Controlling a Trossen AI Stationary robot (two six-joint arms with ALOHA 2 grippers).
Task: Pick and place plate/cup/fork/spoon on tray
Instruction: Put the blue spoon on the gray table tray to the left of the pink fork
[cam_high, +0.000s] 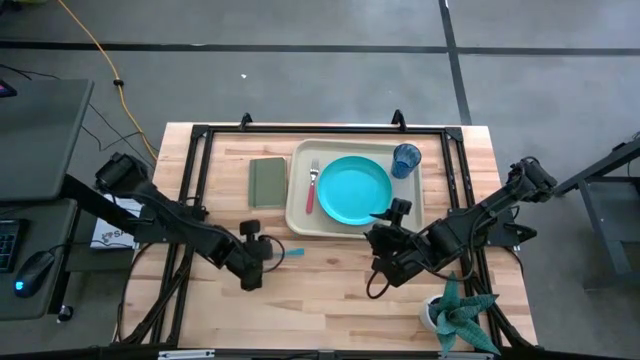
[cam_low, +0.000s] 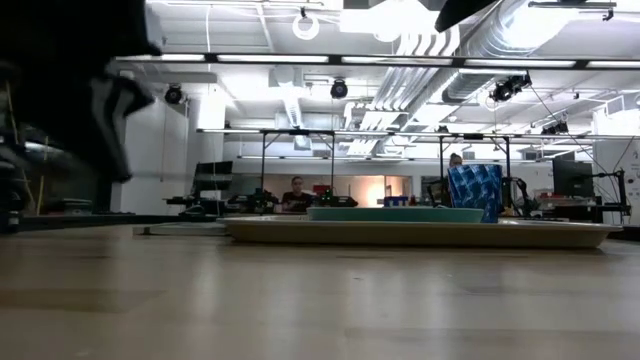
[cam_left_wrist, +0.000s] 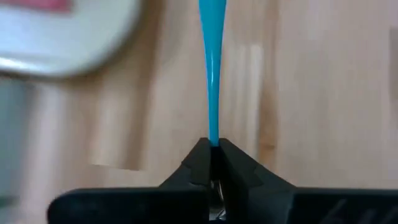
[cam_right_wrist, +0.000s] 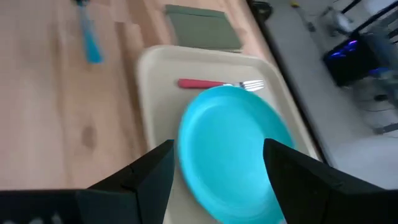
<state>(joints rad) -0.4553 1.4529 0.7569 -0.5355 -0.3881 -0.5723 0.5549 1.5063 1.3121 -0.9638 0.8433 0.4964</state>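
High view, surface: wooden table; cream tray at upper centre, holding plate, fork left of it, cup in the tray's upper right corner.
High view, edges: green pad just left of the tray; spiky plant at lower right.
High view, arms: left gripper below the pad, closed on the spoon; right gripper over the tray's lower right rim.
Low view, room: open workshop behind, person seated at centre.
Left wrist view: fingers pinched on the spoon's blue handle.
Right wrist view: jaws wide, above the plate.
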